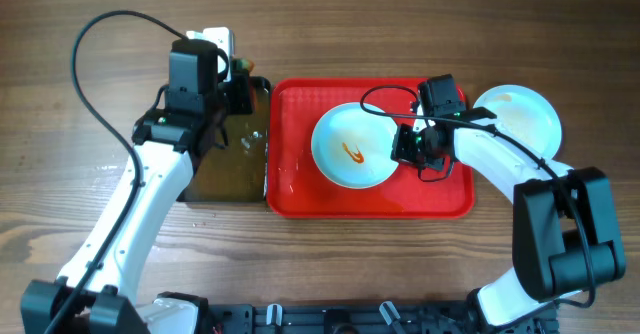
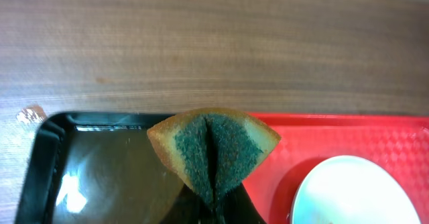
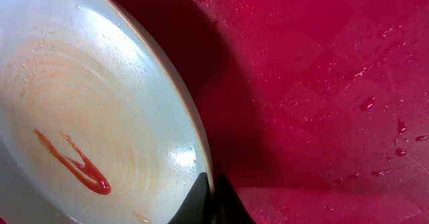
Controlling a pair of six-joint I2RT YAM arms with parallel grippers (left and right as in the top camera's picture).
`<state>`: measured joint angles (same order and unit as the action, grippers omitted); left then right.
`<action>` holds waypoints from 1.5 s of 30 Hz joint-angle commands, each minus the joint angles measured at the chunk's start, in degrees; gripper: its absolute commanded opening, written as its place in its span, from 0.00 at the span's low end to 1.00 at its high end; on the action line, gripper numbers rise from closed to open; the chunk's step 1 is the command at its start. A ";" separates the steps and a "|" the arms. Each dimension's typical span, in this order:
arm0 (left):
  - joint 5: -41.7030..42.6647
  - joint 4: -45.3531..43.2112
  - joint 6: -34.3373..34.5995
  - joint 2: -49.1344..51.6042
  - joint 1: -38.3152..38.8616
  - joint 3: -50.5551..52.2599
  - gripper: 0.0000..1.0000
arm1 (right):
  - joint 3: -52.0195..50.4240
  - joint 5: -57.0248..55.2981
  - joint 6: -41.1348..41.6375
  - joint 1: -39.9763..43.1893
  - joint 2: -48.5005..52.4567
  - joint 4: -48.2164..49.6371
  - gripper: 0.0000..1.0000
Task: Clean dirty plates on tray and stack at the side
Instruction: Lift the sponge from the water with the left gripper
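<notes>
A pale-blue plate (image 1: 351, 146) with an orange-red sauce smear lies on the red tray (image 1: 300, 189). My right gripper (image 1: 407, 146) is shut on the plate's right rim; in the right wrist view its fingers (image 3: 213, 200) pinch the rim of the plate (image 3: 80, 117), which is tilted up off the wet tray (image 3: 322, 83). Another plate (image 1: 520, 116) lies on the table right of the tray. My left gripper (image 1: 243, 92) is shut on a folded green and yellow sponge (image 2: 213, 150), held over the far end of the black tray (image 2: 100, 177), beside the red tray (image 2: 335, 150) and the plate (image 2: 352, 194).
The black tray (image 1: 225, 164) holds shiny water and sits against the red tray's left side. A small wet spot (image 2: 30, 113) is on the wooden table beyond it. Water drops speckle the red tray.
</notes>
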<state>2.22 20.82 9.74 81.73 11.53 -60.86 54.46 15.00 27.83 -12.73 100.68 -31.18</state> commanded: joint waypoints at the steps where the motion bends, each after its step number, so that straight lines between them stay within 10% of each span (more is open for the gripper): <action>1: -1.70 -1.16 -0.33 -3.76 0.17 -1.05 0.04 | -0.59 0.48 -0.85 -0.39 0.96 0.31 0.04; 10: -1.70 -2.01 -0.31 -8.04 0.17 -1.05 0.04 | -0.59 0.46 -2.58 -0.39 1.01 1.31 0.27; 17: -1.68 -1.97 -0.31 -10.49 0.17 -1.05 0.04 | -0.59 0.50 -2.14 -0.39 1.01 1.40 1.00; 22: -1.70 -0.63 -0.31 -10.49 0.17 -1.03 0.04 | -0.59 0.48 -2.14 -0.39 1.11 1.60 0.99; 25: -1.68 -0.44 -0.31 -10.49 0.17 -1.03 0.04 | -0.59 0.48 -2.12 -0.39 1.11 1.55 0.52; 34: -1.68 1.57 -0.28 -10.49 0.17 -1.03 0.04 | -0.59 0.46 0.90 -0.61 1.11 0.22 0.10; 45: 11.21 7.34 15.74 -2.01 0.59 -0.96 0.04 | -0.59 0.46 1.20 -2.38 1.11 0.55 0.04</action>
<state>5.50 27.97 17.04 74.24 11.53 -60.99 54.50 16.05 28.51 -14.04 100.68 -30.81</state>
